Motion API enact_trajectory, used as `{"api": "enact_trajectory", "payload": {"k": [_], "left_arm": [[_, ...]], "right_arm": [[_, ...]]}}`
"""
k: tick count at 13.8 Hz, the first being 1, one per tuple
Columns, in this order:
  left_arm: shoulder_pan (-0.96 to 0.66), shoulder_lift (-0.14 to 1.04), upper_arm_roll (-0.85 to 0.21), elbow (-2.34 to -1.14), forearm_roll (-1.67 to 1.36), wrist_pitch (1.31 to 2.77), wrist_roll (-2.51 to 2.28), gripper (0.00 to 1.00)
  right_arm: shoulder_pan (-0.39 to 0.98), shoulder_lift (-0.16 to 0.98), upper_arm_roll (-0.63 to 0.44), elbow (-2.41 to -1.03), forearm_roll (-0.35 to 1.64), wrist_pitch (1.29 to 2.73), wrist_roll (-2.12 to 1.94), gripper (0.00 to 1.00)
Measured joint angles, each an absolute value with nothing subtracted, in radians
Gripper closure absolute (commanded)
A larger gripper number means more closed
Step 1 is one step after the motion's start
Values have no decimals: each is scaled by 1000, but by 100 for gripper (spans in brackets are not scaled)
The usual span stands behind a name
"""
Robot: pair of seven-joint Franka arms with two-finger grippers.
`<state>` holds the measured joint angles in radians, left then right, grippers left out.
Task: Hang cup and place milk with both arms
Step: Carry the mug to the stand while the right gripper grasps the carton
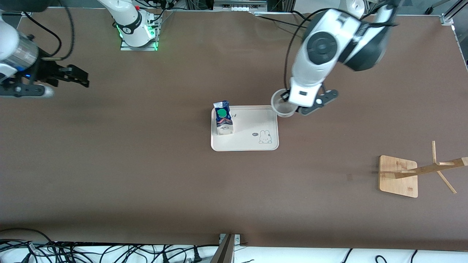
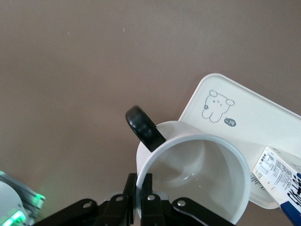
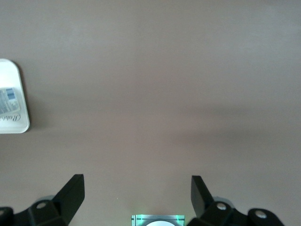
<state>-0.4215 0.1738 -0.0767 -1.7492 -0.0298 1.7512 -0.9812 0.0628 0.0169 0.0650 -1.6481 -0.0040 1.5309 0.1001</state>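
Cup [image 1: 283, 107] is only partly seen from the front camera: the left arm's wrist covers one side of it, and its face and band do not show in any view. The left wrist view gives its open mouth, white inside and black loop handle [image 2: 144, 128], with the rim's lower edge cut off by the frame. Left gripper [image 1: 292, 104] is over the brown table [image 1: 146, 175] just off the tray's corner toward the left arm's end. Its fingers [image 2: 143, 200] are clenched on the cup's rim, one inside and one outside the wall, beside the handle. Whether the cup touches the table cannot be told.

Milk [image 1: 223, 118] stands upright on the tray [image 1: 252, 144], at the tray's edge toward the right arm's end, green cap up. The wrist views cut it off, showing only a printed side.

Right gripper [image 1: 75, 77] waits over bare table toward the right arm's end, well apart from the tray, fingers [image 3: 70, 193] spread wide and holding nothing.

Wooden rack [image 1: 415, 173] stands toward the left arm's end, nearer to the front camera than the tray; its post leans out of the frame, so its top is cut off. Only open table lies between the cup and the rack.
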Motion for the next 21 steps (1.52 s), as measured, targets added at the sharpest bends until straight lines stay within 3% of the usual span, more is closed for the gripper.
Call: {"api": "enact_trajectory", "payload": {"k": [4,7,13,21], "left_arm": [[-283,107,-77,-1750,-29,1726,-650,100],[-217,82,-78,-1750,22,1725,-431,100],[-127,35,-84,-1750,69,1726,-114,100],[84,13,-96,-1751,69,1850,372,100]], "right_arm": [[203,84,74,-1648,33,1567,107,0],[331,181,77,-1629,98,1681,231,0],[559,415,78,-1408,105,1784,559,0],[687,579,75,-1376,37,1923,634,0]]}}
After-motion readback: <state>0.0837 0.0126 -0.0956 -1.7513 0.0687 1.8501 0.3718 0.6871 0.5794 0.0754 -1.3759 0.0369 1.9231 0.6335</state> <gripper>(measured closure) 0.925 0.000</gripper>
